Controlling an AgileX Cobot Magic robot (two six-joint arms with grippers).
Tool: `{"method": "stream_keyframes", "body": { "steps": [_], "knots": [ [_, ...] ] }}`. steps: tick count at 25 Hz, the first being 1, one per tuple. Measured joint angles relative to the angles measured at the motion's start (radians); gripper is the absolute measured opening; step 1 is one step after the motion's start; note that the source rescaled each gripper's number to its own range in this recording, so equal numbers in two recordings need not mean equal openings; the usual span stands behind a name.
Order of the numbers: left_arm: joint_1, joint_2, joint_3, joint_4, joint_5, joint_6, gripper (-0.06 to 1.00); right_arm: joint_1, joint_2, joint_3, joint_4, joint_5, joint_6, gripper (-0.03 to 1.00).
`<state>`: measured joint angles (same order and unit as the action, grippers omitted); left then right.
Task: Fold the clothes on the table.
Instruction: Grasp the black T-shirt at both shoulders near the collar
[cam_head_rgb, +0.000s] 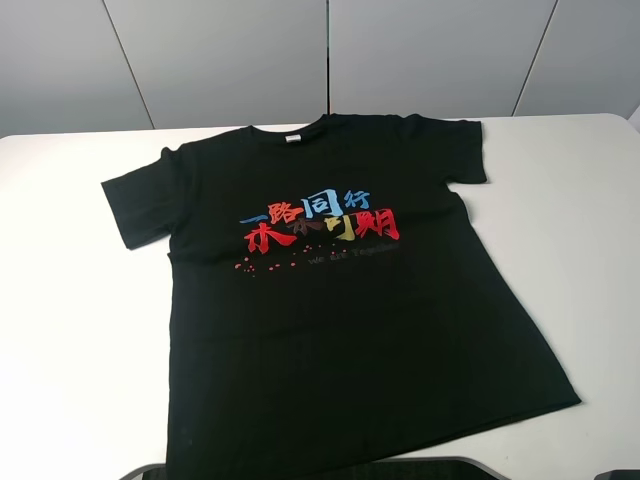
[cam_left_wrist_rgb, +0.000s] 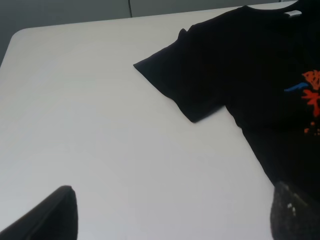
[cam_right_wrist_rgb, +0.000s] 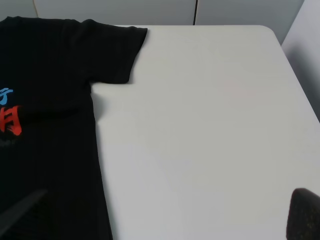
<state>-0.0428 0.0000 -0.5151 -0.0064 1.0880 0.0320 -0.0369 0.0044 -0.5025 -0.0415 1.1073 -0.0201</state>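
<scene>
Left wrist view puts the left pincer (cam_left_wrist_rgb: 174, 200) nearest us. Its two dark fingers stand far apart at the frame's edges with only bare white bench (cam_left_wrist_rgb: 100, 130) between them, so we read it as wide and empty. It hangs over the bench just beside the shirt, and we judge that a ready stance for coming down on the cloth's edge. Beyond it lies the left-side sleeve (cam_left_wrist_rgb: 185, 85) of the black T-shirt (cam_left_wrist_rgb: 260, 50), flat and spread outward, with a slice of the coloured print (cam_left_wrist_rgb: 310, 92) past it.

The right pincer (cam_right_wrist_rgb: 165, 205) is likewise wide and holds nothing. One finger shows in front of the shirt's body, the other over bare bench. Farther out, the right-side sleeve (cam_right_wrist_rgb: 112, 50) lies flat.

In the exterior high view neither pincer shows. The T-shirt lies face up near the middle of the bench, with its collar and neck label (cam_head_rgb: 292, 137) toward the grey wall panels (cam_head_rgb: 220, 60) and its hem toward the robot. It is turned a little askew.

No fold is made yet, so we judge the task to be at its start. The shirt seems laid out flat so that each side can be taken and brought inward, and one pincer on each side suits that. Thin cotton lying flat on a smooth top may be hard to pinch.
</scene>
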Motion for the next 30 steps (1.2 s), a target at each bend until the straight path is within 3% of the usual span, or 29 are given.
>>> {"method": "stream_keyframes", "body": {
  "steps": [7,24,30],
  "knots": [
    [0.000,0.000,0.000,-0.097,0.000,0.000,0.99,0.000,0.000,0.000,0.000,0.000,0.000,1.00],
    [0.000,0.000,0.000,-0.076,-0.006,0.000,0.99,0.000,-0.002,-0.004,-0.004,0.000,-0.036,1.00],
    [0.000,0.059,0.000,-0.071,-0.006,0.016,0.99,0.000,0.033,-0.070,-0.048,0.006,-0.054,1.00]
  ]
}}
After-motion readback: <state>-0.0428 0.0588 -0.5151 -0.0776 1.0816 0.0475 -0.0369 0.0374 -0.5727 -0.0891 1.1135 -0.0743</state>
